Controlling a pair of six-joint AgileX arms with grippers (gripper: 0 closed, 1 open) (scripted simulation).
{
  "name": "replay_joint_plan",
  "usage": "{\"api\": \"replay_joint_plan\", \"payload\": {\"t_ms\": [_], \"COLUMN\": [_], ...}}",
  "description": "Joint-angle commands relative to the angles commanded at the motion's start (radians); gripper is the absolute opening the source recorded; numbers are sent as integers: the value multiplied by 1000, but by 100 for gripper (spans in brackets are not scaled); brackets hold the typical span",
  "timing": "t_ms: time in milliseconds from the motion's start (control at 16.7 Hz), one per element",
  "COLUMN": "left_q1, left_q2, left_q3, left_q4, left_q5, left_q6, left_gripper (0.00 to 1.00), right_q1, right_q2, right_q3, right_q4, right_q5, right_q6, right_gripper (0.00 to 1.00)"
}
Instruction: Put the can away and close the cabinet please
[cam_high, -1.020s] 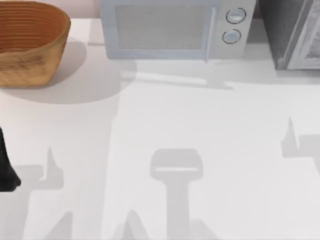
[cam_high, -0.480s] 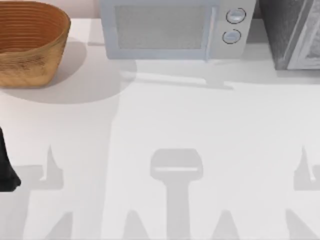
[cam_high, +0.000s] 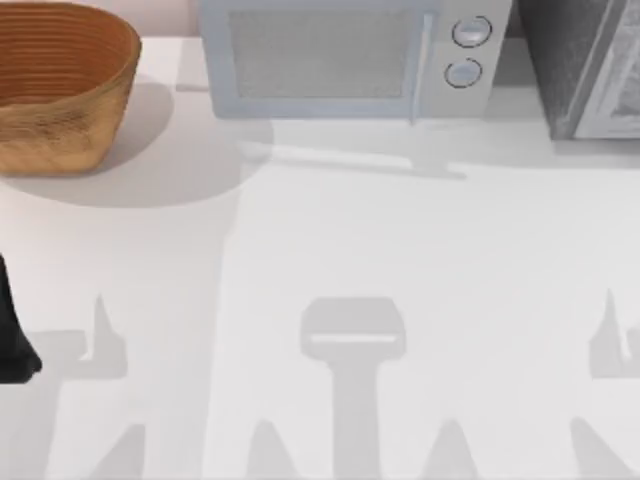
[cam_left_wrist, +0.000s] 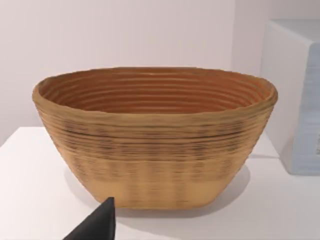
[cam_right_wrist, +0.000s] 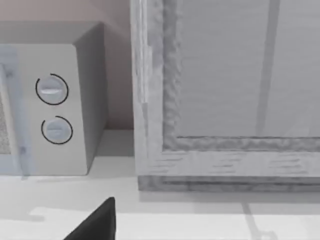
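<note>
- Since one second ago, the right arm's shadow (cam_high: 612, 345) has slid on the table (cam_high: 400, 240) toward the near right edge; in the last half second it stays almost in the same place.
- Nothing else has changed place (basket, microwave and cabinet stand as before).
- The cabinet (cam_high: 590, 70) stands at the back right corner of the table, just beside the microwave (cam_high: 340, 60); the right wrist view shows its framed white front (cam_right_wrist: 225, 75), and I cannot tell if the door is fully shut.
- The right gripper (cam_right_wrist: 97, 222) appears as a dark tip in front of the cabinet and apart from it; how far open it is I cannot tell, and nothing is seen in its hold.
- The left arm (cam_high: 10, 335) is parked at the table's left edge.
- The left gripper (cam_left_wrist: 97, 225) points at the woven basket (cam_left_wrist: 155, 145), which stands at the back left corner; its opening I also cannot tell.
</note>
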Motion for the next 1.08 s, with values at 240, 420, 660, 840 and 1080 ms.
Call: {"api": "replay_joint_plan", "payload": {"t_ms": [240,420,660,840,1080], "left_q1": [0,0,0,0,0], "left_q2": [0,0,0,0,0], "left_q3": [0,0,0,0,0], "left_q4": [0,0,0,0,0], "left_q5": [0,0,0,0,0], "left_q6": [0,0,0,0,0], "left_gripper": [100,100,100,100,100], "right_q1": [-147,-309,-550,-722,-902], "right_q2": [192,439,820,1094,1377], "right_q3": [52,109,195,257,322], "right_q4": [172,361,644,846,1061], "right_q5": [-146,-307,-544,-713,-890], "right_q6": [5,10,16,19,21], "right_gripper": [100,100,100,100,100]}}
